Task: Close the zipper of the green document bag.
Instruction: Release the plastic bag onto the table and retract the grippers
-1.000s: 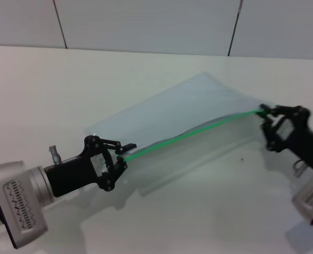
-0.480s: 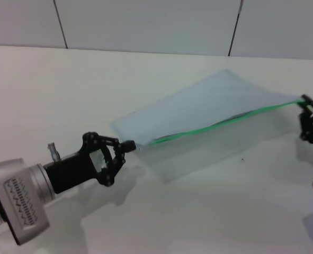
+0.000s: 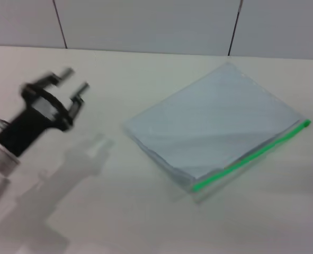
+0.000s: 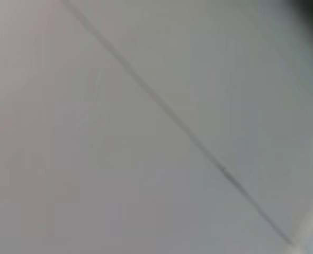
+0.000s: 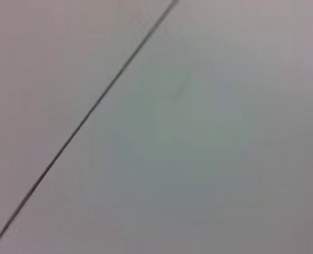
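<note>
The green document bag (image 3: 214, 129) lies flat on the white table, right of centre in the head view, with nothing holding it. Its zipper (image 3: 251, 155) runs as a bright green strip along the near right edge. I cannot make out the slider. My left gripper (image 3: 72, 80) is raised at the far left, well away from the bag, its fingers (image 3: 65, 73) slightly open and empty. My right gripper is out of view. Both wrist views show only a pale surface with a dark seam line.
The white table (image 3: 145, 211) stretches all around the bag. A pale tiled wall (image 3: 145, 21) with dark seams rises behind it. My left arm's shadow (image 3: 77, 164) falls on the table at the left.
Both grippers have let go of the bag, which has dropped flat to the right. My left arm swung up and to the left. My right arm has left the view.
</note>
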`<state>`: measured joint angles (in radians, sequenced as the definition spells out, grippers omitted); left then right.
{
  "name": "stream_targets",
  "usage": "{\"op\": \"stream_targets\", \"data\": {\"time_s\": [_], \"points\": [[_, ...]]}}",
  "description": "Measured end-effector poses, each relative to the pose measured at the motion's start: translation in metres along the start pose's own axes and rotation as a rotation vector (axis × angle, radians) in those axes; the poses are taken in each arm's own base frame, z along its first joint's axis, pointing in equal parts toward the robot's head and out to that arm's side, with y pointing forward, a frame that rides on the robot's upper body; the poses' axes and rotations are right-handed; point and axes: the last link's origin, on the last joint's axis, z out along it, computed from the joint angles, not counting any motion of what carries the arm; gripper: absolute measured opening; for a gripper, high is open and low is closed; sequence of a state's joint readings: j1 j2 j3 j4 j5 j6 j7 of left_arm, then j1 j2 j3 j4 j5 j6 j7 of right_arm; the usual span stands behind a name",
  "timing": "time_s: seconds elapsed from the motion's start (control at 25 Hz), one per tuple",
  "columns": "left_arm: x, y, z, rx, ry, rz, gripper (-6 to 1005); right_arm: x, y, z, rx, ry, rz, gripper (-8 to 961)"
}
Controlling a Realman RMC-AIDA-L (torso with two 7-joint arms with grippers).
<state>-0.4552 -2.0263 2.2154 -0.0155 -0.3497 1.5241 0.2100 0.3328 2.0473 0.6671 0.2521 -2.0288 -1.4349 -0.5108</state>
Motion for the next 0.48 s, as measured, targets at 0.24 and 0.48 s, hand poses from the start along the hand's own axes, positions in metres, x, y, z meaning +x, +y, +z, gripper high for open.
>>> {"op": "stream_targets", "data": {"time_s": [0.24,0.48], "points": [[0.01,-0.026,-0.011,0.197,0.088,-0.185,391,-0.014,0.003,-0.005,-0.041,-0.097,0.306,584],[0.01,-0.036,-0.013,0.209,0.12,-0.354,552,-0.023,0.002,-0.011,-0.09,-0.173,0.44,806]]}}
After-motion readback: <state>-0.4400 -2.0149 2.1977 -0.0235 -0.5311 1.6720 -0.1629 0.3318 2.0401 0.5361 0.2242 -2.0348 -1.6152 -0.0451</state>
